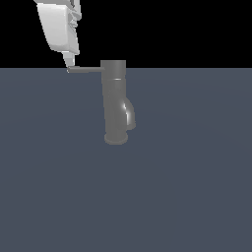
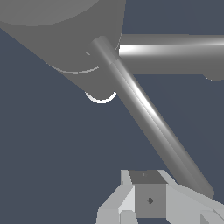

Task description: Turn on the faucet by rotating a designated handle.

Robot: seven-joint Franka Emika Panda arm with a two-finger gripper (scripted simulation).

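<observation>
The dark grey faucet (image 1: 114,106) stands upright on its round base flange, its short curved spout (image 1: 130,114) low on the exterior view's right. The handle (image 1: 84,70), a thin straight lever, sticks out from the top cap toward the exterior view's left. My white gripper (image 1: 69,65) hangs down from above at the lever's free end, its tip touching or nearly touching it. In the wrist view the handle (image 2: 151,120) runs diagonally from the faucet's cap (image 2: 65,39) down to my gripper (image 2: 148,200). The fingers look shut together, beside the lever's end and holding nothing.
A flat blue-grey surface (image 1: 187,197) stretches all around the faucet, with a black background behind it. No other objects are in sight.
</observation>
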